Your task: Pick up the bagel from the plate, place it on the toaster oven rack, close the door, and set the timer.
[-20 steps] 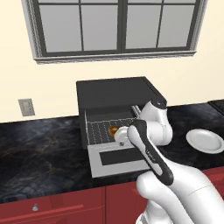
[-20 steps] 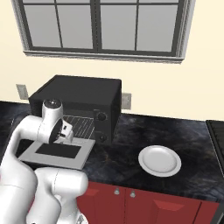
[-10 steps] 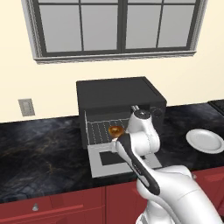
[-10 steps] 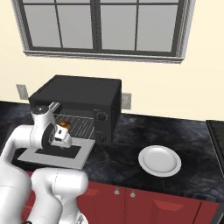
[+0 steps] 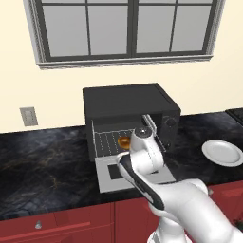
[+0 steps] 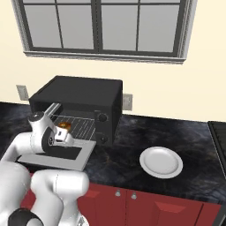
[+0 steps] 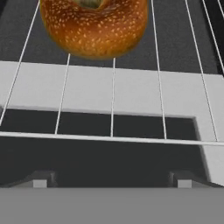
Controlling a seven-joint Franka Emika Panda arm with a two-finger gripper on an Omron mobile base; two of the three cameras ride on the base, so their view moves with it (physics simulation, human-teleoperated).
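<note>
A: Left base view. The small golden-brown bagel (image 5: pixel 124 141) lies on the silver wire toaster oven rack (image 5: pixel 114 143), near the middle of its width, inside the black toaster oven (image 5: pixel 128 107). The light grey door with its dark window (image 5: pixel 110 176) hangs open, flat over the counter's front edge.

B: Right base view?

A: The round white plate (image 6: pixel 161 162) sits bare near the counter's front edge, well apart from the oven. The two-finger gripper (image 6: pixel 66 137) hangs over the open door, just before the rack.

B: Hand view?

A: Bagel on the wires ahead; both finger tips (image 7: pixel 40 179) stand wide apart, holding nothing. Judgement: placing is done; pushing the rack back into the oven comes next, then door-closing. Door-closing calls for getting under the door's front edge and swinging it up.
</note>
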